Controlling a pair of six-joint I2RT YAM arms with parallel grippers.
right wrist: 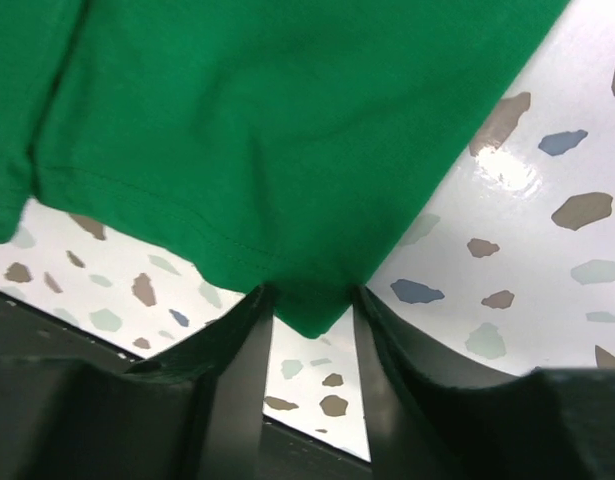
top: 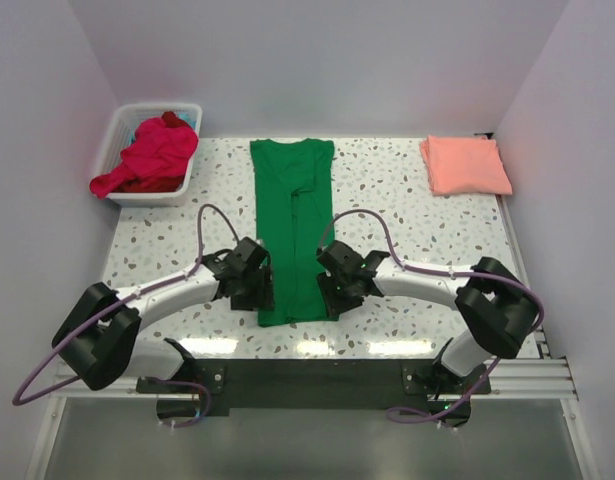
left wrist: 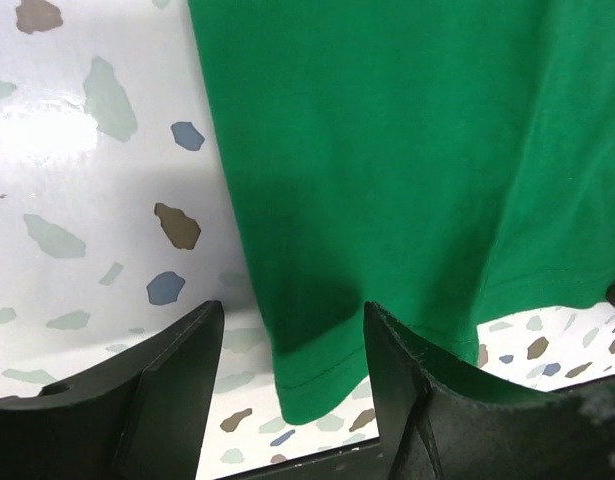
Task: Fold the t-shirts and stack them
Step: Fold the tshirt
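Here, from the left: red shirts point(top: 157, 150) heaped in a basket point(top: 147, 197); left gripper point(left wrist: 292, 320), fingers apart, straddling the near hem corner of the green shirt point(top: 292, 220), folded narrow at centre; right gripper point(right wrist: 307, 300), parted round the other corner; pink shirt point(top: 465, 165) folded far right. Soft, limp cloth: best pinched at hem corners.

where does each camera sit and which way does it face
Top external: above and behind the robot, looking down on the table and green t-shirt; left arm and right arm show.
Left wrist: on the left arm, facing down at the shirt's near left hem corner; fingers of the left hand show.
Right wrist: on the right arm, facing down at the near right hem corner; fingers of the right hand show.
Shared: both wrist views show the same green hem.
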